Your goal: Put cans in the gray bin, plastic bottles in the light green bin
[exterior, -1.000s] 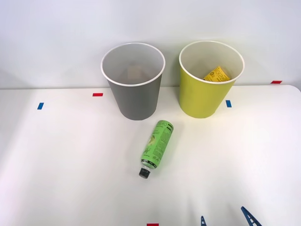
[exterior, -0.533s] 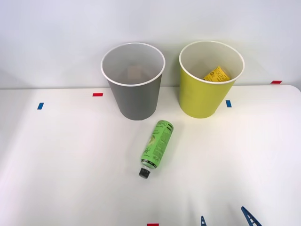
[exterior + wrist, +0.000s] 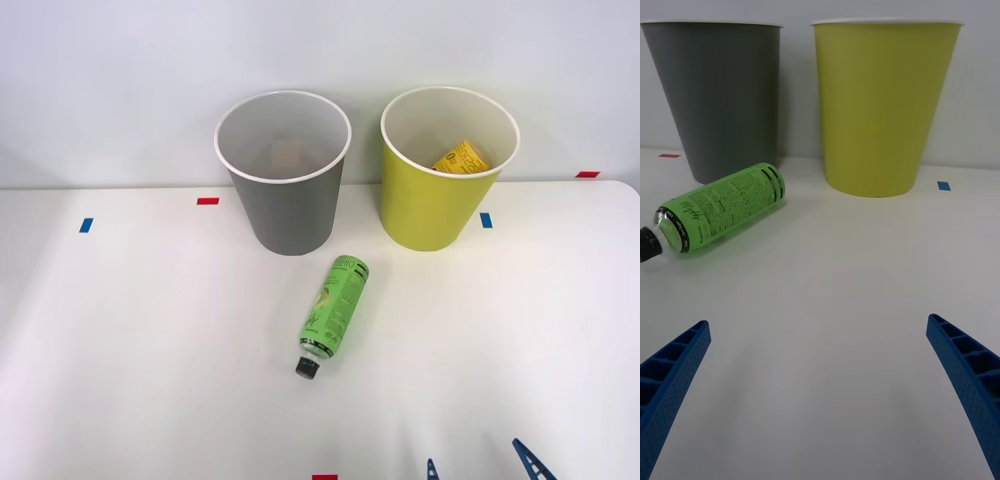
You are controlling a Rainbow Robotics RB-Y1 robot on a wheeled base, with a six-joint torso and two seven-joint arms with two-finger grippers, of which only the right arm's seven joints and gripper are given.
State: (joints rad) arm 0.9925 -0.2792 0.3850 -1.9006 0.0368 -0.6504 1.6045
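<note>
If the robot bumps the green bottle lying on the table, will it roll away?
Probably yes. The green bottle is round and lies on its side on the smooth white table, so a sideways nudge would likely roll it. Its printed label looks glossy, so it may be slippery to pinch. It looks slim, probably light.

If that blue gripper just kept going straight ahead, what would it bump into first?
Probably the light green bin, standing straight ahead of the open right gripper. The bottle lies off to one side and looks outside that path, though depth is hard to judge.
</note>
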